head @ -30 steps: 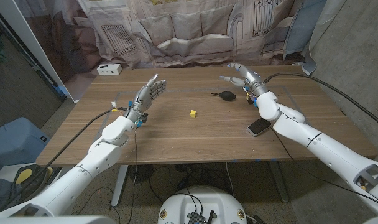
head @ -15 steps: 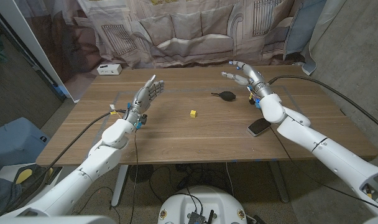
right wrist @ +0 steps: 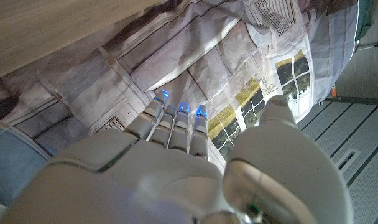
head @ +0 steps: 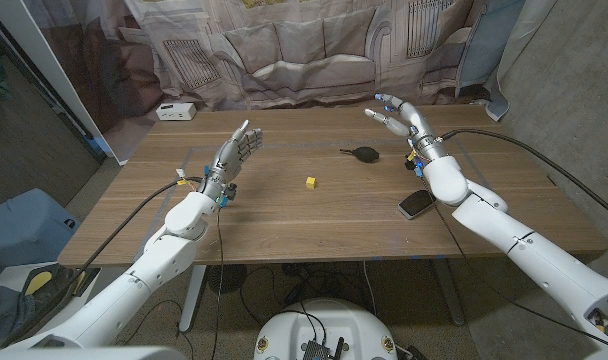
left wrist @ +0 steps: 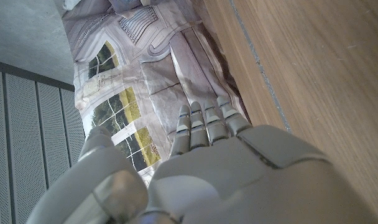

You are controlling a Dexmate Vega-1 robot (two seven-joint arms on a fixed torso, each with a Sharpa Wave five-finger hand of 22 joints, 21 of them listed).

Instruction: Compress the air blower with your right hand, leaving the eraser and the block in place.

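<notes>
The black air blower (head: 365, 153) lies on the wooden table (head: 314, 220), its thin nozzle pointing toward the robot's left. My right hand (head: 401, 118) hovers above and beyond it, fingers spread and holding nothing; the same hand (right wrist: 176, 168) shows from behind in the right wrist view, its fingers stretched toward the curtain. A small yellow block (head: 310, 182) sits near the table's middle. A dark flat eraser (head: 417, 204) lies beside my right forearm. My left hand (head: 235, 154) stands raised and open over the table's left part, also seen as the left hand (left wrist: 201, 174) in its wrist view.
A white box (head: 175, 111) sits at the table's far left corner. A printed curtain (head: 284, 45) hangs behind the table. Cables (head: 504, 135) trail from both wrists across the tabletop.
My right hand has risen and moved farther back, away from the air blower, with its fingers still spread. The left hand and the objects have stayed put.
</notes>
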